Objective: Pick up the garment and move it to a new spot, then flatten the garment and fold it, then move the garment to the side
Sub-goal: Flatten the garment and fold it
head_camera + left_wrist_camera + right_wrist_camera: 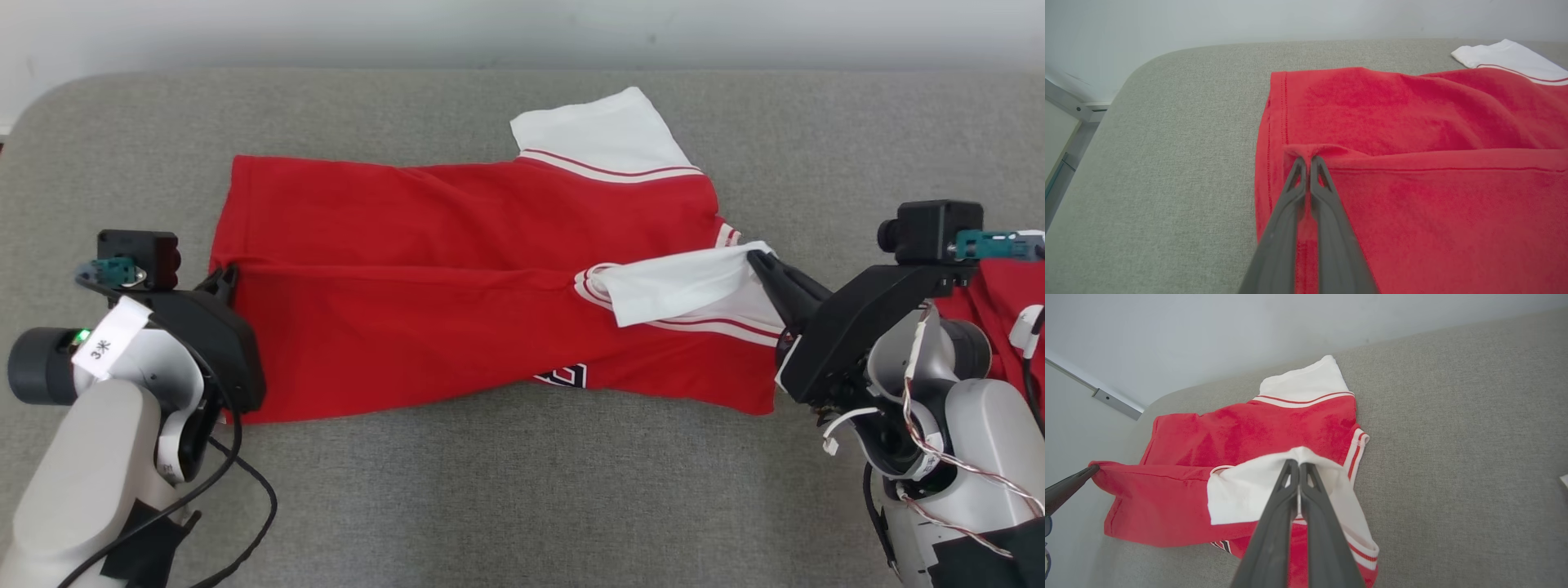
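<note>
The garment (457,269) is a red shirt with white sleeves and red-and-white trim, lying across the grey table, its far half uncovered. My left gripper (226,278) is shut on the garment's left hem fold (1306,152). At the right end, my right gripper (755,260) is shut on the white sleeve (1249,490), pinching its edge. A fold of the garment (1241,437) is held up between both grips, and the left gripper's fingers (1069,484) enter at the left edge of the right wrist view. A second white sleeve (600,131) lies flat at the far side.
The padded grey table (522,490) has a rounded far-left corner (1147,69) and a pale wall behind it. More red cloth (1000,302) shows behind my right arm at the right edge. Loose cables (245,490) hang from the left arm.
</note>
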Available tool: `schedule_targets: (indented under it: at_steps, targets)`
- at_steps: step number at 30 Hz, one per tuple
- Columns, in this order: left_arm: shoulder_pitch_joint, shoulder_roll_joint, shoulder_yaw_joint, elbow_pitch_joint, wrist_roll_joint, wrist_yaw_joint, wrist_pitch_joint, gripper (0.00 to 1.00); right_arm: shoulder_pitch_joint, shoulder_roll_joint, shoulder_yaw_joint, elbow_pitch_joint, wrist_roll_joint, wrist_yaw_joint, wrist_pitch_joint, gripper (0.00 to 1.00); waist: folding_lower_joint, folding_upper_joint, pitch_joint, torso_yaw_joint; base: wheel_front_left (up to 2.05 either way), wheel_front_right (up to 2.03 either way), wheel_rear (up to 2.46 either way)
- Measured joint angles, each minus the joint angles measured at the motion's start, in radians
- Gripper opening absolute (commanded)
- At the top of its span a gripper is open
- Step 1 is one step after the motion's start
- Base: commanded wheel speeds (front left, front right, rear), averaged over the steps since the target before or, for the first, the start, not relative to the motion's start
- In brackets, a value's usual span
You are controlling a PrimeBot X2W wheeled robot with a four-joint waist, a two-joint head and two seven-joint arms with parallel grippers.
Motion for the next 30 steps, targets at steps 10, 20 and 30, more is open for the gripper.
schedule_targets:
  at_steps: [10,20,30]
  targets:
    - [0.052,-0.005,-0.016,0.028,0.000,-0.011,-0.035,0.00,0.088,0.003,0.033,0.028,0.056,0.070,0.004,0.00,-0.0002,-0.0002,-0.065,0.021,0.00,0.00,0.00]
    - [0.211,0.039,-0.027,-0.018,-0.003,-0.046,-0.047,0.00,0.316,-0.040,0.016,-0.102,0.144,0.121,0.062,0.00,-0.0004,-0.0002,-0.168,0.034,0.00,0.00,0.00]
    - [0.387,0.094,-0.010,-0.169,-0.022,-0.040,-0.041,0.00,0.477,-0.059,-0.042,-0.248,0.211,0.125,0.099,0.00,-0.0005,-0.0003,-0.261,0.054,0.00,0.00,0.00]
